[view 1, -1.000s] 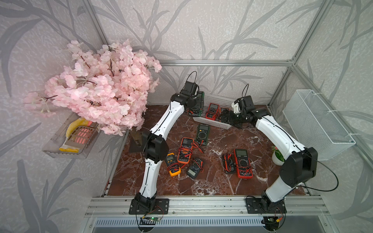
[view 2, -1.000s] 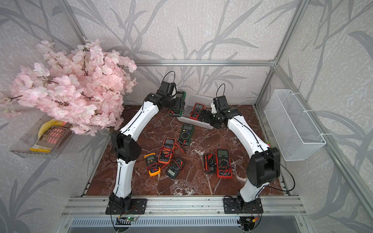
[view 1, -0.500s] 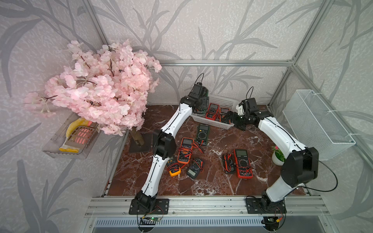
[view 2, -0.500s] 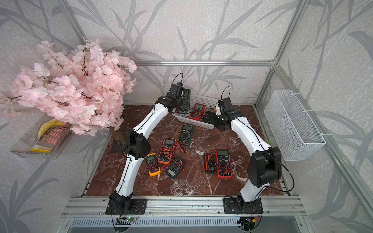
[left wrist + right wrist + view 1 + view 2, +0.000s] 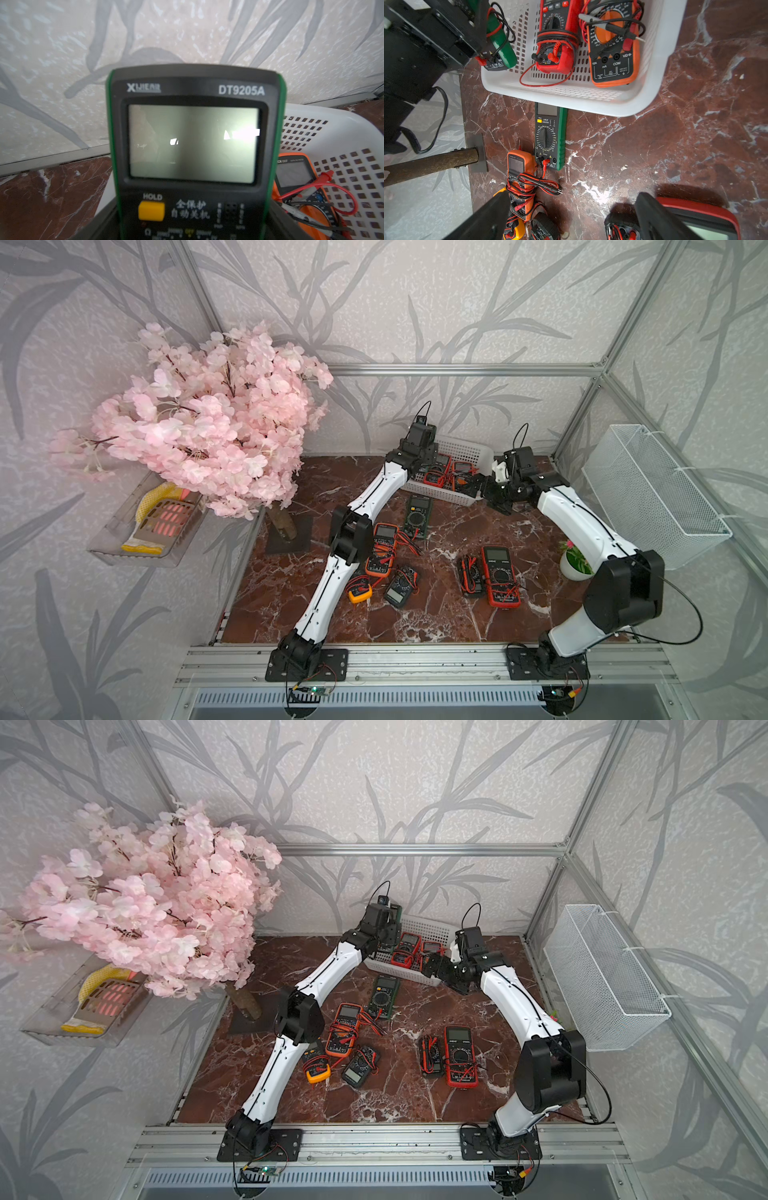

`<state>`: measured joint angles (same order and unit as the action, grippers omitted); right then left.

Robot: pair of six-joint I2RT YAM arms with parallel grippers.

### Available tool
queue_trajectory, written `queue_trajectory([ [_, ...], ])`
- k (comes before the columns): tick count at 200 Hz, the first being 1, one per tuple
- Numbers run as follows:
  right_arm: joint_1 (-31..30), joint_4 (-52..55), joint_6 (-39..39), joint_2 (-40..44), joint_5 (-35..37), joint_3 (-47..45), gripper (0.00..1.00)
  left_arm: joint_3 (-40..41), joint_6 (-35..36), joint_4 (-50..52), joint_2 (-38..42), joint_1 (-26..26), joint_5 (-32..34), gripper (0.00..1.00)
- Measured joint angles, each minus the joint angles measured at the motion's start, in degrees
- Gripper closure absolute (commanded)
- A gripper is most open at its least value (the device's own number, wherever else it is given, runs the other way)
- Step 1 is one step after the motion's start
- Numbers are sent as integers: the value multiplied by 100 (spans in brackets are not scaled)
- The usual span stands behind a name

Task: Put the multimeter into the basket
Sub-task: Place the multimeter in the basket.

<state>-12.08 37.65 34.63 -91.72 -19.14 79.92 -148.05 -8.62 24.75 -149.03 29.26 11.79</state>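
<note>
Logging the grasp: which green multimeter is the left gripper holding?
The green multimeter at one end of the basket, clamped in the left gripper; the other green one lies flat on the table outside it.

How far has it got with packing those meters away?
Done: a red multimeter and an orange multimeter lie in the low white perforated plastic basket. In hand: the left gripper holds a green-cased multimeter over the basket's end. Left: six more multimeters lie on the red marble table.
</note>
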Motion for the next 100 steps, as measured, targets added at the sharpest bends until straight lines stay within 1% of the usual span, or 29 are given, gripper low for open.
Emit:
queue_trajectory([
  [55,205,2,2,107,2,-299,1,0,157,-81,-339,-15,94,42],
  [82,212,-2,2,107,0,-308,1,-9,227,-79,-452,-24,127,39],
  [100,212,-4,2,107,0,-308,1,-9,284,-57,-483,-46,146,34],
])
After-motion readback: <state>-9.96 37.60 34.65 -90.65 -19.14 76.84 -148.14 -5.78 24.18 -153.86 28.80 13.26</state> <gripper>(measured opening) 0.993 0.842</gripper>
